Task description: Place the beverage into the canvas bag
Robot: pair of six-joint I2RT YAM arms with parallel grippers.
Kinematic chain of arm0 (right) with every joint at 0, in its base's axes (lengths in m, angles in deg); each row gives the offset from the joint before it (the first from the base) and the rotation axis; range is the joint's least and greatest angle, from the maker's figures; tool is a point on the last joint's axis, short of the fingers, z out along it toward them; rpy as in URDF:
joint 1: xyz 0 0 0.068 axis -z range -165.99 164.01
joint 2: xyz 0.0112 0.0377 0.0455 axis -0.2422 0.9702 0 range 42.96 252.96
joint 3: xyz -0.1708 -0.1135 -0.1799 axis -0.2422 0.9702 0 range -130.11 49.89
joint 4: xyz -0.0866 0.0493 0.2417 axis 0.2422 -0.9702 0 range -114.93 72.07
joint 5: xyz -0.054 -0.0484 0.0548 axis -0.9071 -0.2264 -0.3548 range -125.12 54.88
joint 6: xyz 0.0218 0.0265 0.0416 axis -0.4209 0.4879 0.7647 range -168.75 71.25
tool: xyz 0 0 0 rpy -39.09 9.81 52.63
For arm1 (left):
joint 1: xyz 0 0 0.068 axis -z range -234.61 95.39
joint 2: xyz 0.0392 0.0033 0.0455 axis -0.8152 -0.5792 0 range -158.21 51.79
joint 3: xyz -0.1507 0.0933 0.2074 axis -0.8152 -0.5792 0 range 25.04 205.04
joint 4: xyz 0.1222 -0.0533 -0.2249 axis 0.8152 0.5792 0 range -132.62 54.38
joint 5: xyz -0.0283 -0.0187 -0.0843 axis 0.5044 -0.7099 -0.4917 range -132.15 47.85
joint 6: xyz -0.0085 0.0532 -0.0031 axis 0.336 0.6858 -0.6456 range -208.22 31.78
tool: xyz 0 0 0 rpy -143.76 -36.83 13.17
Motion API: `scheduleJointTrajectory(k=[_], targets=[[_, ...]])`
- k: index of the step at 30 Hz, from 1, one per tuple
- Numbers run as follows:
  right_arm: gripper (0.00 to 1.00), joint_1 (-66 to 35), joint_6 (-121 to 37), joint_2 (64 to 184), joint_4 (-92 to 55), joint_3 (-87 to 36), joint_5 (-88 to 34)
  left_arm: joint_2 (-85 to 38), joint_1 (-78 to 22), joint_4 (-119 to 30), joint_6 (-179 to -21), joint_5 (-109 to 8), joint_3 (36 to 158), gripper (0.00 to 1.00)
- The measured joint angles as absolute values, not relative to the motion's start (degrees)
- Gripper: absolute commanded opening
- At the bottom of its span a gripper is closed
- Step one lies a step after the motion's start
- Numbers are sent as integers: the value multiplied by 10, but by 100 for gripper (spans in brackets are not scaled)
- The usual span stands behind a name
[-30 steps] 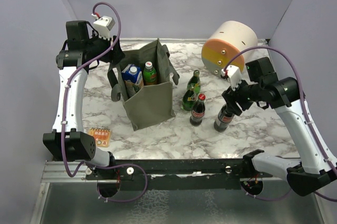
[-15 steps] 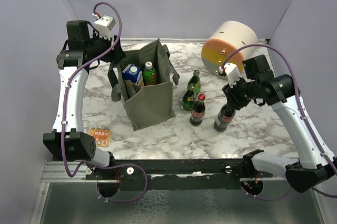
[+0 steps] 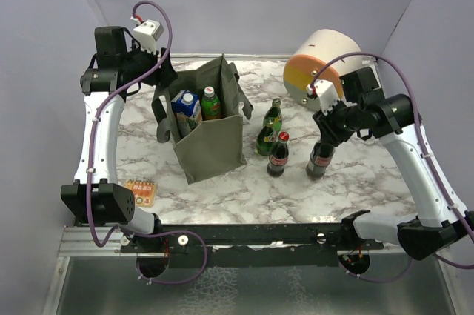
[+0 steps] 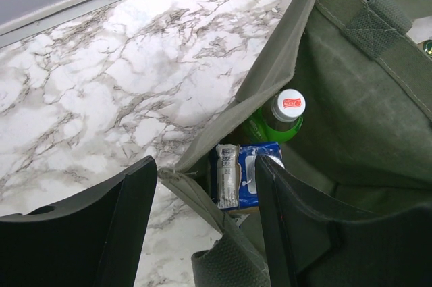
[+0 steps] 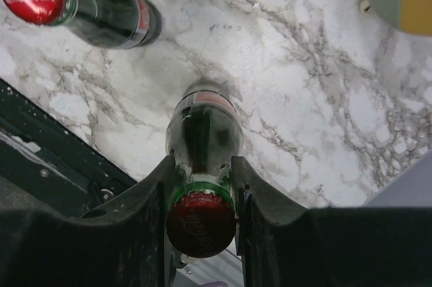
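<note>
The olive-green canvas bag (image 3: 211,137) stands upright left of centre, with a blue carton (image 3: 187,105) and a green bottle (image 3: 211,104) inside. My left gripper (image 3: 159,78) is at its back-left rim. In the left wrist view its jaws (image 4: 206,192) stand wide apart astride the bag's rim (image 4: 202,196), not pinching it. My right gripper (image 3: 326,136) is shut on the neck of a dark cola bottle (image 3: 320,161). In the right wrist view the fingers (image 5: 201,186) clamp just under the red cap of this bottle (image 5: 202,132), which hangs upright over the marble.
A second cola bottle (image 3: 278,153) and two green bottles (image 3: 269,128) stand between the bag and the held bottle. A cream-and-orange cylinder (image 3: 322,63) lies at the back right. An orange packet (image 3: 140,191) lies near the front left edge.
My right gripper has moved slightly right and back with the cola bottle, which now stands straighter. The left arm and the bag have not moved.
</note>
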State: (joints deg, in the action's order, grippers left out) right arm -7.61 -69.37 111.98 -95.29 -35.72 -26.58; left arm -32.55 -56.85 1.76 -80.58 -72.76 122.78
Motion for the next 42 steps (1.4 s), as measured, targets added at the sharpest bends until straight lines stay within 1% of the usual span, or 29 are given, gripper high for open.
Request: scheduleJointTrajectory(k=[3, 10, 16, 21, 24, 29, 36, 42], targets=[[1, -76, -694, 1146, -962, -407, -278, -329, -566, 15, -805, -728, 1231, 62], [1, -74, -693, 1219, -972, -583, -290, -341, -562, 15, -798, -727, 1240, 62], [1, -74, -694, 1280, -977, -710, -296, -344, -560, 15, -794, -727, 1240, 62], [1, -74, -695, 1351, -976, -824, -295, -346, -558, 15, -790, -727, 1240, 62], [1, -74, -696, 1371, -958, -849, -292, -346, -556, 15, -786, -727, 1240, 62], [1, -85, -702, 1379, -910, -854, -288, -346, -553, 16, -781, -727, 1240, 62], [1, -149, -715, 1424, -837, -906, -282, -346, -552, 16, -775, -727, 1240, 62], [1, -218, -747, 1448, -741, -913, -282, -347, -552, 17, -770, -727, 1240, 62]])
